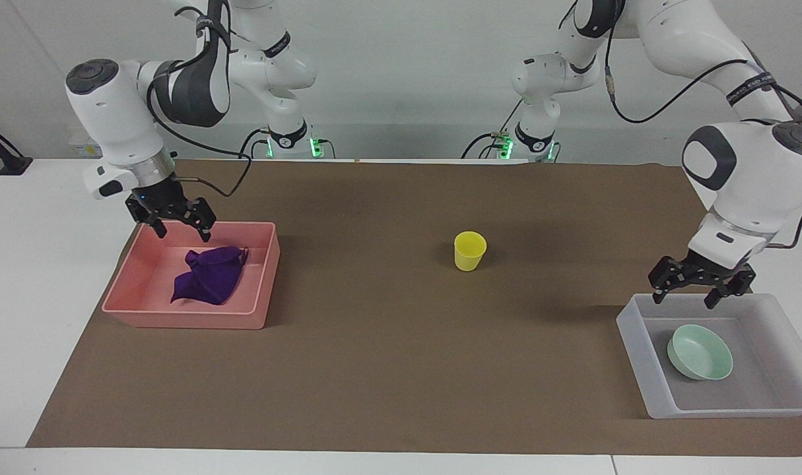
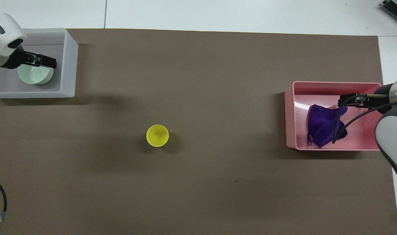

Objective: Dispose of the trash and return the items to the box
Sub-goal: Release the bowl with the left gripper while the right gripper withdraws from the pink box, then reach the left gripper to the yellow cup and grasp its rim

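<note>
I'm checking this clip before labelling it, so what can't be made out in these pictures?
- Mint bowl: overhead view, its rim partly covered by the raised left gripper.
- Purple rag: overhead view, a black cable crosses it; its loop is too small to tell.
- Clear box: facing view, a corner is cut off by the frame edge.
</note>
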